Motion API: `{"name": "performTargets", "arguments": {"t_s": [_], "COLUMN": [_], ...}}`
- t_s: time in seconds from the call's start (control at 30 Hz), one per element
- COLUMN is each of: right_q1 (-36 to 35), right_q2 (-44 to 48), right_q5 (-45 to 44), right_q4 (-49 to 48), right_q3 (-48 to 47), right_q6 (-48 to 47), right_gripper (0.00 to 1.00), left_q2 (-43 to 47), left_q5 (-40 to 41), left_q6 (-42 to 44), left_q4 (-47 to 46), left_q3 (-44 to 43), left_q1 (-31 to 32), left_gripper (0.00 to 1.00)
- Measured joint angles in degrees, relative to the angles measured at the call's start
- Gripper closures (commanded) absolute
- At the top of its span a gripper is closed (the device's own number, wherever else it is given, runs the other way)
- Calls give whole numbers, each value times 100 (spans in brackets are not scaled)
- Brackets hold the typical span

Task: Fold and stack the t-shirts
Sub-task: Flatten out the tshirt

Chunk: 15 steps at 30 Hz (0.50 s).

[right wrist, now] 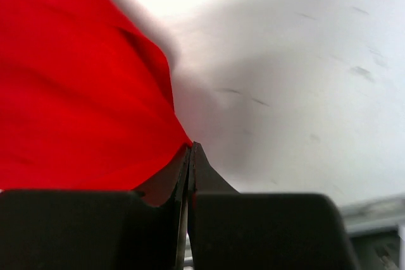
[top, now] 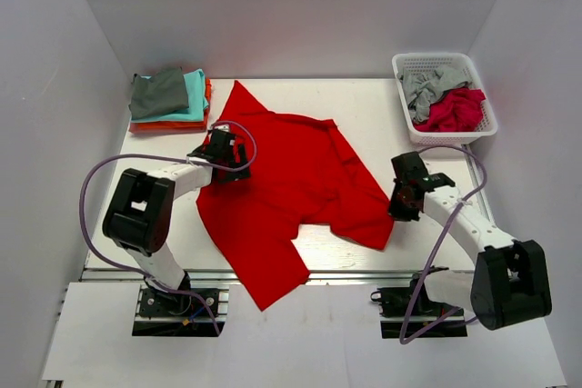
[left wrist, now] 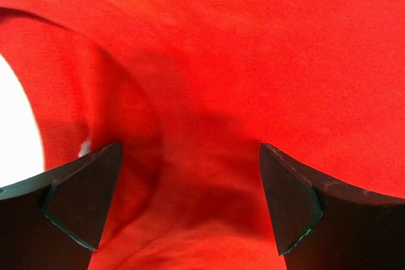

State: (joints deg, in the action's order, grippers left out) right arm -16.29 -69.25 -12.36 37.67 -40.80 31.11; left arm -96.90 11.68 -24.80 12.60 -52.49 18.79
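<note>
A bright red t-shirt (top: 291,193) lies spread and rumpled over the middle of the table, its lower end hanging past the front edge. My left gripper (top: 225,154) sits low on the shirt's left edge. It is open, its dark fingers (left wrist: 82,200) wide apart with red cloth (left wrist: 209,93) filling the gap. My right gripper (top: 398,206) is at the shirt's right edge. Its jaws are shut tip to tip (right wrist: 192,148), and the red cloth's edge (right wrist: 95,93) runs straight into the tips.
A folded stack (top: 168,97) lies at the back left, grey on top over teal and orange. A white basket (top: 477,74) at the back right holds a grey shirt (top: 427,84) and a crimson shirt (top: 455,111). White walls close in three sides.
</note>
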Motion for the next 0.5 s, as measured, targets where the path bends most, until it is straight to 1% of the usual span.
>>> {"name": "performTargets", "arguments": {"t_s": [0.07, 0.17, 0.33, 0.5], "right_q1": [125, 302, 649, 1123], "right_q2": [120, 297, 133, 0], "right_q5": [-188, -304, -584, -813], "right_q4": [321, 553, 852, 841], "right_q3": [0, 0, 0, -72], "right_q6": [2, 33, 188, 168], "right_gripper": [100, 100, 100, 100], "left_q2": [-76, -142, -243, -603], "left_q5": [125, 201, 273, 260], "left_q6": [120, 295, 612, 844], "left_q4": [146, 221, 337, 428], "left_q3": [-98, -190, -332, -776], "left_q1": [-52, -103, -153, -249], "left_gripper": [0, 0, 0, 0]}}
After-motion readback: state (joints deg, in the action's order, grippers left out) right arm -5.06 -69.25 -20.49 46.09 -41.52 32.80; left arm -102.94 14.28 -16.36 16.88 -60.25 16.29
